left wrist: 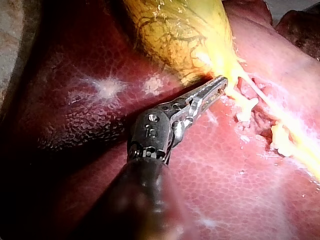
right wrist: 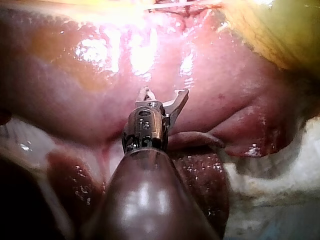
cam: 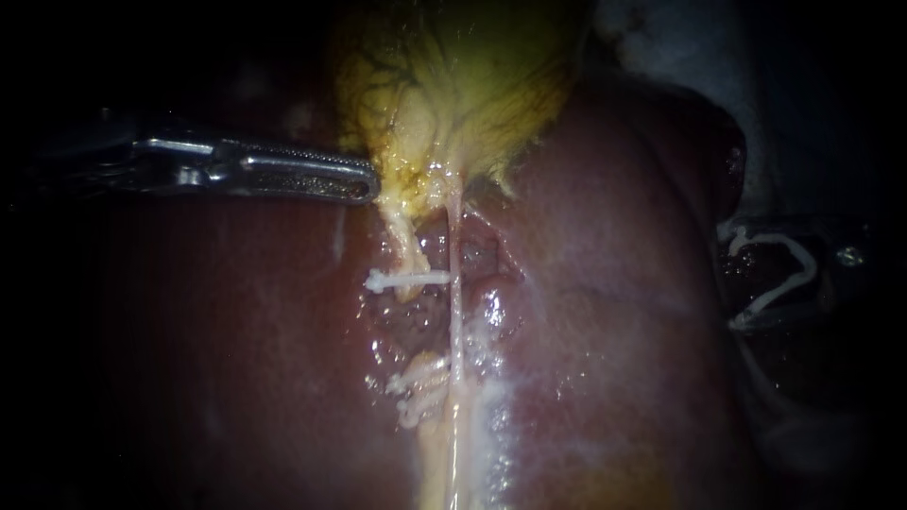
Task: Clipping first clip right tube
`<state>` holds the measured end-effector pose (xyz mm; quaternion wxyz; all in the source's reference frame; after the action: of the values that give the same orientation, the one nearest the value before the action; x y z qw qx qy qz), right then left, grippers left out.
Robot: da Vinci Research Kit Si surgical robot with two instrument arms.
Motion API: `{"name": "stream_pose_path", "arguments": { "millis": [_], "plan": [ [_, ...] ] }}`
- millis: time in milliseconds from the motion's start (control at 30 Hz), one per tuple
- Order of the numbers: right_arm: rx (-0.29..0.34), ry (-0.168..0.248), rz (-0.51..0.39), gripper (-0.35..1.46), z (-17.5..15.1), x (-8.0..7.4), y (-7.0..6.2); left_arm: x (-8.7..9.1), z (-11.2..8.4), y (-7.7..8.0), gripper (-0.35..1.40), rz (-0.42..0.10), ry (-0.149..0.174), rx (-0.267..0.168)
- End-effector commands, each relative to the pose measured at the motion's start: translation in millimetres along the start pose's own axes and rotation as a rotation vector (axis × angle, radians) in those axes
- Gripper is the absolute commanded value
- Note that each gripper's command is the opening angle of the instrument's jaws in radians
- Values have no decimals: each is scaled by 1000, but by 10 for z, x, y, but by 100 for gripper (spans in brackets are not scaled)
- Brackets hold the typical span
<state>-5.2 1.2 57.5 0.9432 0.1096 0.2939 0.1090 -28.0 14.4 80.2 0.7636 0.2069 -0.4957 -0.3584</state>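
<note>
R tool [right wrist: 162, 94] gaping, well short of right tube [cam: 456, 283]; L tool [cam: 368, 184] clamps gallbladder [cam: 472, 76].

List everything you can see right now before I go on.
liver: one, dark red and wet, fills most of every view.
gallbladder: one, yellow-green, on the liver, top middle of the endoscope view.
right tube: one, pale and thin, runs down from the gallbladder; no clip on it.
left tube: one, yellowish and thicker, close beside the right tube.
upper clip: one, white, closed across the upper stump of the cut left tube.
lower clips: whitish, closed on the lower stump of the left tube, beside the right tube.
left instrument: one, silver, jaws shut on the gallbladder's lower edge.
right instrument: one, dark shaft, metal jaws open, over the liver.
</note>
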Motion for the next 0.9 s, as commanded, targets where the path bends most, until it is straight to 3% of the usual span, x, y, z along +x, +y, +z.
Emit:
{"name": "stream_pose_path", "arguments": {
  "millis": [33, 133, 300, 533, 900],
  "plan": [
    [0, 0, 0, 60, 0, 0, 0, -1, -2, 0, -35, -1, 0, 1],
    [0, 0, 0, 60, 0, 0, 0, -6, -9, 0, -35, -3, 2, 7],
    [0, 0, 1, 60, 0, 1, 0, -27, -39, 2, -35, -14, 1, -7],
    [-1, 0, 1, 60, 1, 1, 0, -55, -82, 4, -35, -22, -30, -37],
    [37, 5, -9, 60, 7, 9, 2, -61, -89, 3, -35, -16, -40, -44]
  ]
}}
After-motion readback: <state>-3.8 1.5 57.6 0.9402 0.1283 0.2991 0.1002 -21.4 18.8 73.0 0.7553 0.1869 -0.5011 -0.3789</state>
